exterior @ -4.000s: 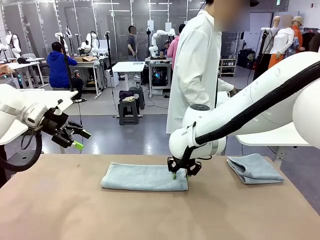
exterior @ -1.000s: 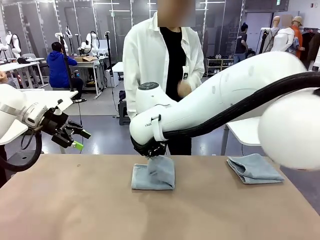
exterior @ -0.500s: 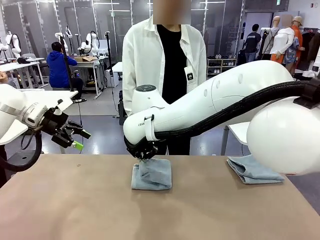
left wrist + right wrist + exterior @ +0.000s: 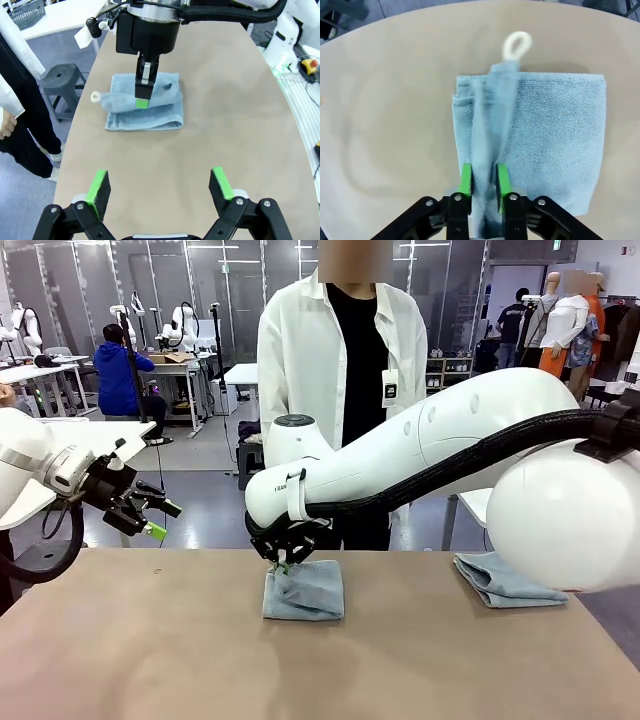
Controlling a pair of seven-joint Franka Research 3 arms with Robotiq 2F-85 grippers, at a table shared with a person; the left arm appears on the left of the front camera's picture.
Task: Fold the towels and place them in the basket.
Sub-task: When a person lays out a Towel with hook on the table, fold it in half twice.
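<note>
The towels are partly dealt with, by my reckoning: one (image 4: pixel 304 591) lies folded into a small square mid-surface (image 4: pixel 150 660), another (image 4: pixel 505 578) sits folded at the far right, and neither is in a basket yet. My right claw (image 4: pixel 283 565) pinches a ridge of the middle towel between narrowly parted pads; four seconds ago that towel lay as a long strip. My left claw (image 4: pixel 159 186) hangs spread wide at the left.

Two pale blue-grey towels lie on the one counter (image 4: pixel 150 660): one folded towel (image 4: pixel 304 591) near the middle and a second folded towel (image 4: pixel 500 578) off to the right. Two end effectors show, the left end effector (image 4: pixel 158 520) and the right end effector (image 4: pixel 284 562), and one person (image 4: pixel 340 370) stands at the far side
</note>
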